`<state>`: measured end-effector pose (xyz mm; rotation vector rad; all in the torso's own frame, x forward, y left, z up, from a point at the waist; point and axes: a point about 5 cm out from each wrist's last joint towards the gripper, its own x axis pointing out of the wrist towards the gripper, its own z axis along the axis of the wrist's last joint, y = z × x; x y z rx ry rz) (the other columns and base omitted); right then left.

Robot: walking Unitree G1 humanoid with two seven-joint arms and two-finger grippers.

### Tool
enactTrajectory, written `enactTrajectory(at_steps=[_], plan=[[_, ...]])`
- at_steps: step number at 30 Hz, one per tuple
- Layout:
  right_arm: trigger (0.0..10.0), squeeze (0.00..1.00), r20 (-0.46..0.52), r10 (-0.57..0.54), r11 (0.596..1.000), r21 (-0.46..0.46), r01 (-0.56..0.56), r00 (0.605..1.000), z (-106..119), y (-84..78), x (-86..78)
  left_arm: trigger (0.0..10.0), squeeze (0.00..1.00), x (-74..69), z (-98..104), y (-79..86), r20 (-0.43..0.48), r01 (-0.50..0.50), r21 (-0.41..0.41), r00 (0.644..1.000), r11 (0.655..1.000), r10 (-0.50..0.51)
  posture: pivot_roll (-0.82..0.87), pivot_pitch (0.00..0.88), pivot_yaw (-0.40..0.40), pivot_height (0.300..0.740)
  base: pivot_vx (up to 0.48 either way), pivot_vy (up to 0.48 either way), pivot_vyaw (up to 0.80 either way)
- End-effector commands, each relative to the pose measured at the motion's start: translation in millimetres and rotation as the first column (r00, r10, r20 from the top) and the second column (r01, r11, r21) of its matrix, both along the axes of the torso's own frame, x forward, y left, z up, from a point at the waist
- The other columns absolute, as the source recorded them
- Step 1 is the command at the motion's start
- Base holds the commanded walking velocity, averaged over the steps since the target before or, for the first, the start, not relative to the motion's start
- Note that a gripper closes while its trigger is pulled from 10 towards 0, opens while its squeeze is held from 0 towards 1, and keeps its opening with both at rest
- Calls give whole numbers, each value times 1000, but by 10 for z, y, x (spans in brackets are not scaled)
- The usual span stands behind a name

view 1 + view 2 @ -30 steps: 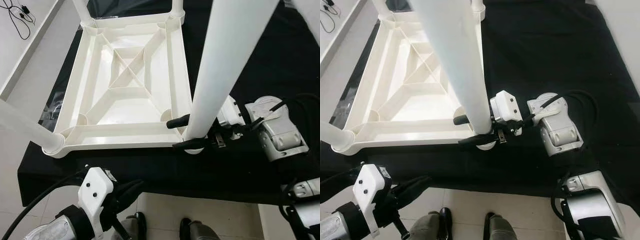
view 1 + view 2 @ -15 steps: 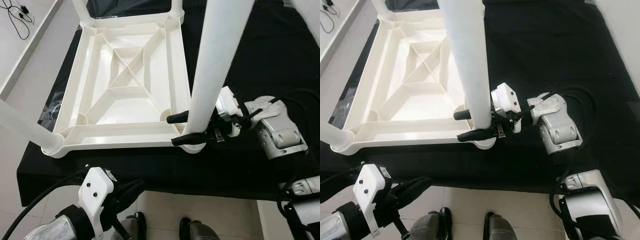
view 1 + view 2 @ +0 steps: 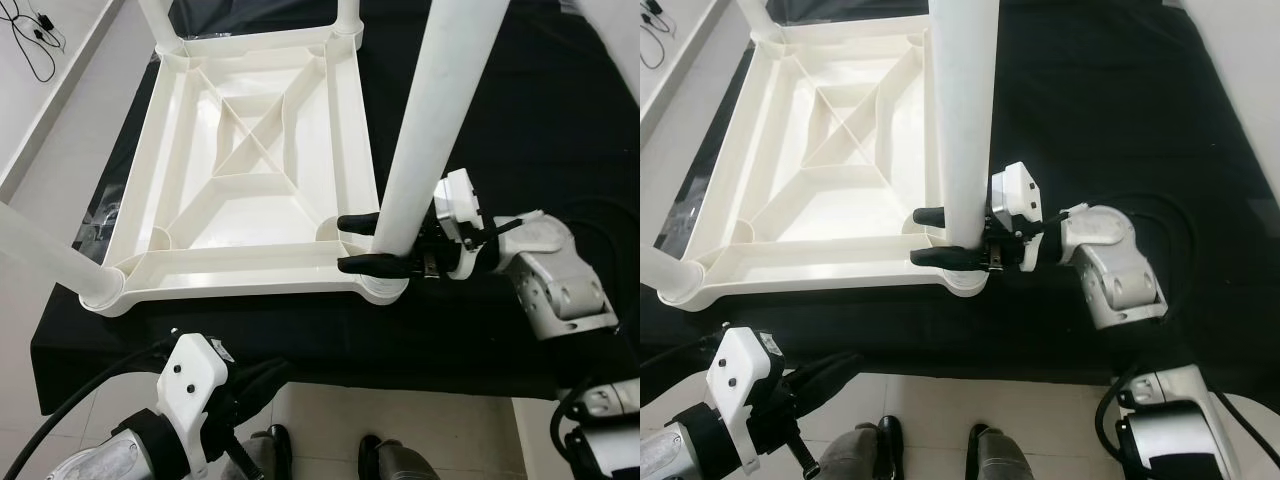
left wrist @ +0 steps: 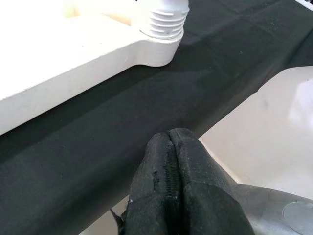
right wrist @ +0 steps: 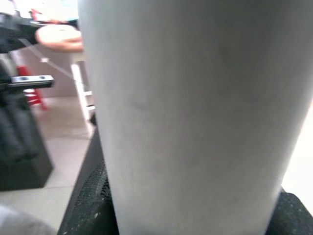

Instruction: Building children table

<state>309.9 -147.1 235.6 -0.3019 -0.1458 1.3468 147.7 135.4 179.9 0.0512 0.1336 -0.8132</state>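
The white plastic table top lies upside down on a black cloth. White legs rise from its near-left corner and its two far corners. A fourth white leg stands at the near-right corner, its base on the corner socket. My right gripper is shut on this leg just above its base, one black finger on each side. In the right wrist view the leg is pressed against the pads. My left gripper is shut on nothing, low before the front edge, near its middle.
The black cloth extends well to the right of the table top. Its front edge runs just above my left arm. Pale floor and my feet lie below. A black cable lies on the floor at far left.
The leg in my right gripper has swung more upright over the near-right corner. The right wrist has shifted a little away from me with it. My left arm has stayed still.
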Motion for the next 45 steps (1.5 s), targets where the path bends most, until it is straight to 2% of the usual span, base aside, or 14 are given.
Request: enactTrajectory(at_steps=[1, 5, 6, 9, 11, 20, 24, 25, 28, 29, 30, 35, 36, 45], plan=[[10000, 0, -179, -172, 983, -93, 158, 969, -421, -65, -24, 10000, 0, -38, -35, -16, -31, 13, 7, 999, 1000, -13, 150, 336, 13, 740, 0, 0, 0], [10000, 0, -211, -265, 963, -102, 249, 941, -491, -50, -114, 10000, 0, -42, -37, -17, -31, 12, 6, 999, 1000, -12, 147, 337, 0, 740, 0, 0, 0], [10000, 0, -252, -765, 633, -123, 764, 593, -749, 162, -457, 10000, 0, -40, -38, -5, -30, 7, 7, 1000, 1000, -7, 138, 335, -1, 740, 0, 0, 0], [10000, 0, -252, -765, 633, -123, 764, 593, -749, 162, -457, 10000, 0, -40, -38, -5, -30, 7, 7, 1000, 1000, -7, 138, 335, -1, 740, 0, 0, 0], [10000, 0, -264, -883, 421, -83, 903, 387, -806, 353, -612, 10000, 0, -6, -49, -6, -29, 11, 4, 1000, 1000, -11, 121, 315, 31, 740, 0, 0, 0], [10000, 0, -311, -874, 385, 27, 922, 374, -823, 447, -448, 10000, 0, 75, -87, -47, -17, 14, -11, 1000, 1000, -14, 102, 276, 14, 740, 0, 0, 0], [10000, 0, -308, -860, 415, 40, 909, 407, -763, 488, -480, 10000, 0, 121, -95, -52, -7, 4, -17, 1000, 1000, -4, 90, 260, 13, 740, 0, 0, 0], [10000, 1000, -312, -841, 444, 69, 893, 442, -687, 508, -495, 10000, 0, 138, -100, -55, -4, 5, -19, 1000, 1000, -5, 83, 248, 11, 740, 0, 0, 0], [10000, 1000, -315, -827, 461, 90, 883, 465, -634, 518, -507, 10000, 0, 148, -103, -57, -2, 5, -20, 1000, 1000, -5, 83, 248, 11, 740, 0, 0, 0], [10000, 1000, -326, -793, 501, 130, 856, 514, -556, 543, -499, 10000, 0, 165, -109, -61, 2, 5, -21, 1000, 1000, -5, 80, 233, 6, 740, 0, 0, 0], [10000, 1000, -305, -646, 660, 237, 713, 699, -371, 565, -424, 10000, 0, 211, -125, -77, 15, -3, -24, 1000, 1000, 3, 80, 211, -5, 740, 0, 0, 0], [10000, 827, -200, -467, 830, 238, 505, 861, -282, 511, -358, 10000, 0, 242, -134, -90, 27, -12, -29, 1000, 1000, 13, 85, 196, -11, 740, 0, 0, 0], [10000, 0, -144, -338, 910, 201, 362, 930, -248, 372, -225, 10000, 0, 266, -149, -105, 37, -17, -29, 999, 999, 18, 90, 186, -19, 740, 0, 0, 0], [10000, 0, -135, -214, 961, 149, 233, 967, -114, 222, 237, 10000, 0, 313, -174, -128, 75, -39, -15, 996, 999, 40, 116, 146, -52, 740, 0, 0, 0]])
